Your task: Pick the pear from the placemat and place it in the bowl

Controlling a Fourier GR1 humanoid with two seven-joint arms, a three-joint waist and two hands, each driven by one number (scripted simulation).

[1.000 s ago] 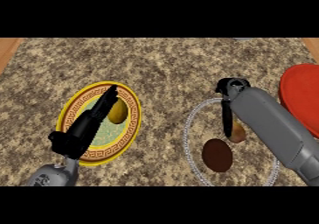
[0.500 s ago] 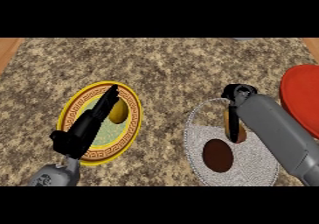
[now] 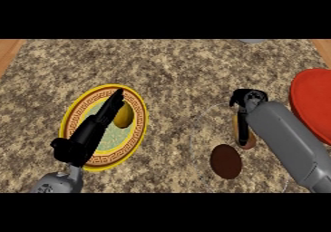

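In the head view the left hand [image 3: 94, 131] lies with straight fingers held together over the yellow-rimmed round placemat [image 3: 138, 131], and a yellow fruit [image 3: 123, 115] rests on that mat just right of its fingertips. The right hand [image 3: 248, 100] hangs over the speckled tabletop [image 3: 174, 68], a red dish [image 3: 318, 108] to its right and a dark brown disc [image 3: 226, 161] below it; whether it is open or closed I cannot tell

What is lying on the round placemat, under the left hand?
A yellow fruit lies on the placemat, and its right side shows. The left hand, fingers straight, reaches over it and hides the fruit's left side and a strip of the mat. Whether they touch cannot be seen.
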